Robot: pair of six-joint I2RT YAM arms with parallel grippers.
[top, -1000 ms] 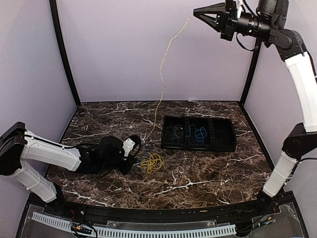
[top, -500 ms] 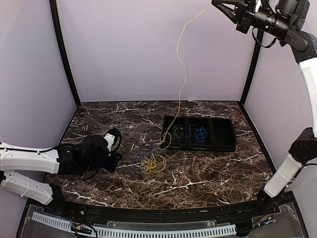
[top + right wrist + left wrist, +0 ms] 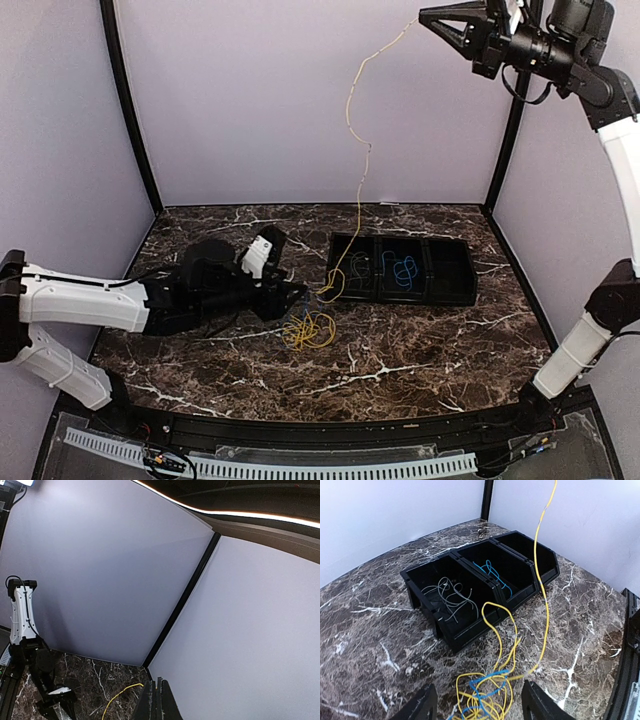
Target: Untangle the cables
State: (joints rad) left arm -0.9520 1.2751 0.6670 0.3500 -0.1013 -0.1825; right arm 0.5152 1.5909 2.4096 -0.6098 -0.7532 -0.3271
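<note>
Mostly heaped as a yellow-and-blue cable tangle (image 3: pixel 308 328) on dark marble table (image 3: pixel 420 350), at 7 o'clock from black three-bin plastic tray (image 3: pixel 452 270). Rises as one yellow strand (image 3: pixel 352 110) to right gripper (image 3: pixel 425 18), clamped on it. Flanked by left gripper (image 3: pixel 480 701), spread wide, holding nothing.

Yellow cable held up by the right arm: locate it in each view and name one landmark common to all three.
Top external: the yellow cable climbs from the tangle beside the black bin to the right tool, top right.
Left wrist: from the top edge, right of centre, down to the tangle at the bottom.
Right wrist: a short curve at bottom centre.
Shared landmark: the marble tabletop.
</note>
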